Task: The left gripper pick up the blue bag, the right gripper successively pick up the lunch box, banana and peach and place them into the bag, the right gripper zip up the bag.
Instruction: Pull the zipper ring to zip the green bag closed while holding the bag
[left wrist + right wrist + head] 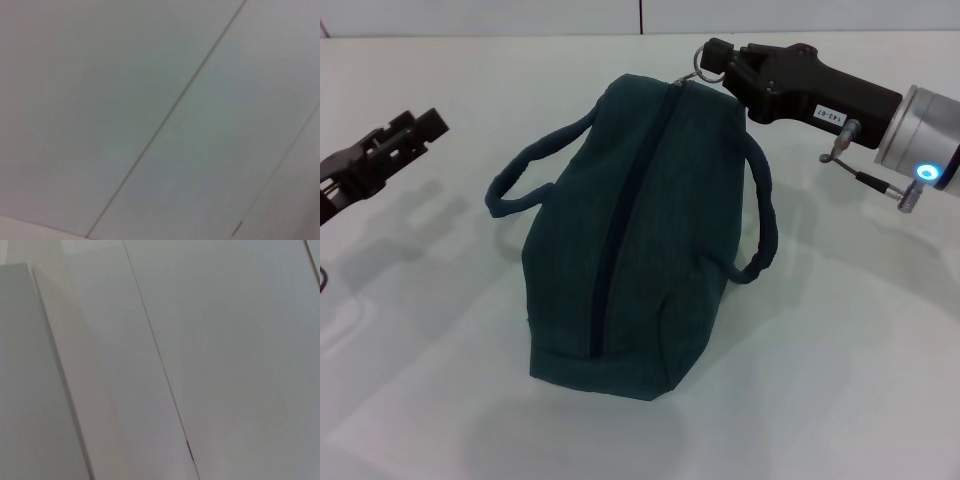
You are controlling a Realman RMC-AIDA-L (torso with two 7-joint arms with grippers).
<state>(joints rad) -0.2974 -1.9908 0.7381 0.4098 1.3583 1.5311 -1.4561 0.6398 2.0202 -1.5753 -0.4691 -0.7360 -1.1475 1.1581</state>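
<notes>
Nearest, a dark teal bag [640,240] lies on a white table [840,380], its dark zipper [620,220] running along the top and drawn closed; two handles [530,175] loop out at either side; to the left, well apart from the bag, the left gripper [415,130] hovers, its jaws widely parted around nothing; at the bag's far end, the right gripper [705,62] pinches the metal zipper ring [698,72]; both wrist views show only pale panels.
</notes>
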